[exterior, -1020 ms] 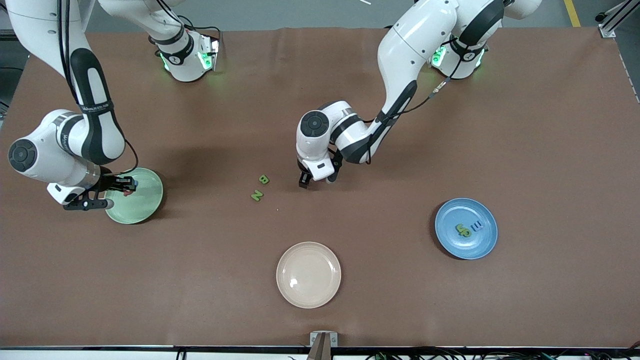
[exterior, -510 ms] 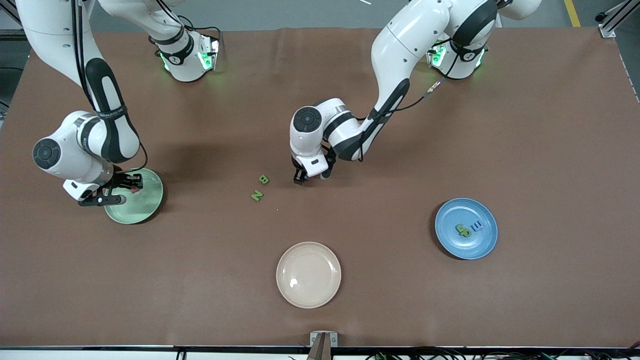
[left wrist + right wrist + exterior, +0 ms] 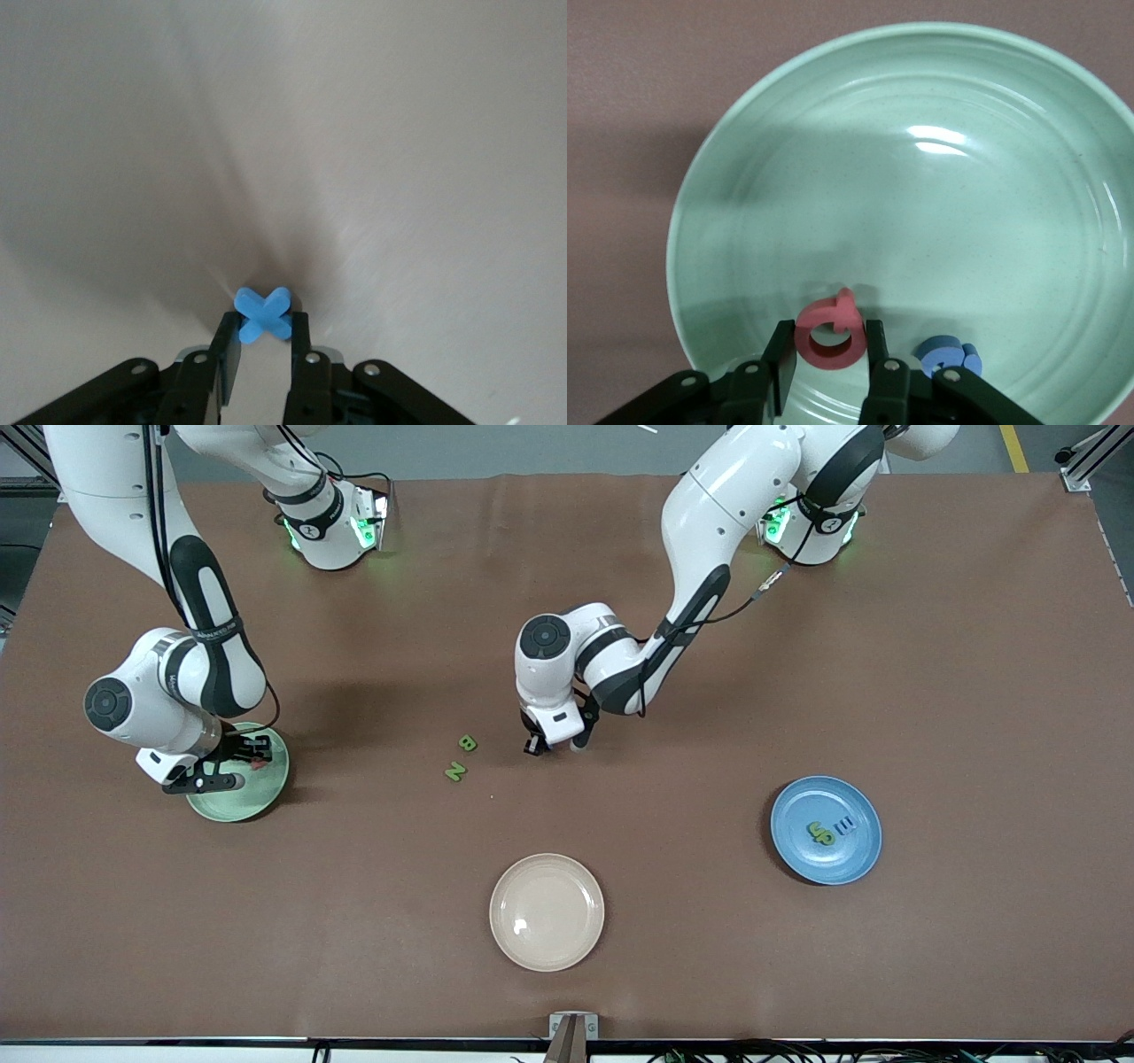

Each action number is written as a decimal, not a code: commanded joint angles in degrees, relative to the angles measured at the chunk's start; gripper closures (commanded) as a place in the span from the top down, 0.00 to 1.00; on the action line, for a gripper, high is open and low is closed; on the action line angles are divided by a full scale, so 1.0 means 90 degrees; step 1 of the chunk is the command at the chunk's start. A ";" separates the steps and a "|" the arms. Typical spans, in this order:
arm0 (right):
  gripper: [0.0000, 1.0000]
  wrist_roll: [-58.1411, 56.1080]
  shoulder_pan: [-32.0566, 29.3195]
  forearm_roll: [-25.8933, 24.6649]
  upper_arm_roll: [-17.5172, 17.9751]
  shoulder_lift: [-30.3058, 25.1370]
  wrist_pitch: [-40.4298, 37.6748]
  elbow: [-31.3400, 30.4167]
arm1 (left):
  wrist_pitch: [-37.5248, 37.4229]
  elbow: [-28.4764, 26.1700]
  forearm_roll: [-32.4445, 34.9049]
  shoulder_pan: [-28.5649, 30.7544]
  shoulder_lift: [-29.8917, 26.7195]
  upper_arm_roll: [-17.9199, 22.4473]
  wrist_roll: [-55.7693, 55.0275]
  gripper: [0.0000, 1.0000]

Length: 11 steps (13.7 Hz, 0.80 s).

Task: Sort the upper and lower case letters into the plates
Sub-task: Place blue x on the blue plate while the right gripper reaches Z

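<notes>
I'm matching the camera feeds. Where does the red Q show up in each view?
Front view: the red Q is a small red spot at the right end effector, over the mint green plate.
Right wrist view: the Q sits between the fingers.
Left wrist view: not in it.
Shared landmark: the mint green plate.

A high front camera faces both arms across the whole table (image 3: 930,646), while 2 close wrist cameras look past their jaws, only the right one sharing its mint green plate (image 3: 266,793) (image 3: 1010,204).
</notes>
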 commanded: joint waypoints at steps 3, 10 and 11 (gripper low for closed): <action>1.00 -0.0006 0.0176 0.0135 -0.0039 -0.0561 -0.0667 0.0068 | -0.1141 0.0008 0.0142 0.1365 -0.0900 -0.0086 0.2153 0.00; 1.00 0.3219 0.1677 0.0105 0.0000 -0.1199 -0.2166 0.0723 | -0.1475 -0.1262 0.0171 0.3915 -0.1684 -0.0096 0.6647 0.01; 1.00 0.3894 0.2019 0.0115 0.0010 -0.1160 -0.2049 0.0742 | -0.1446 -0.1262 0.0181 0.4102 -0.1548 -0.0077 0.6874 0.01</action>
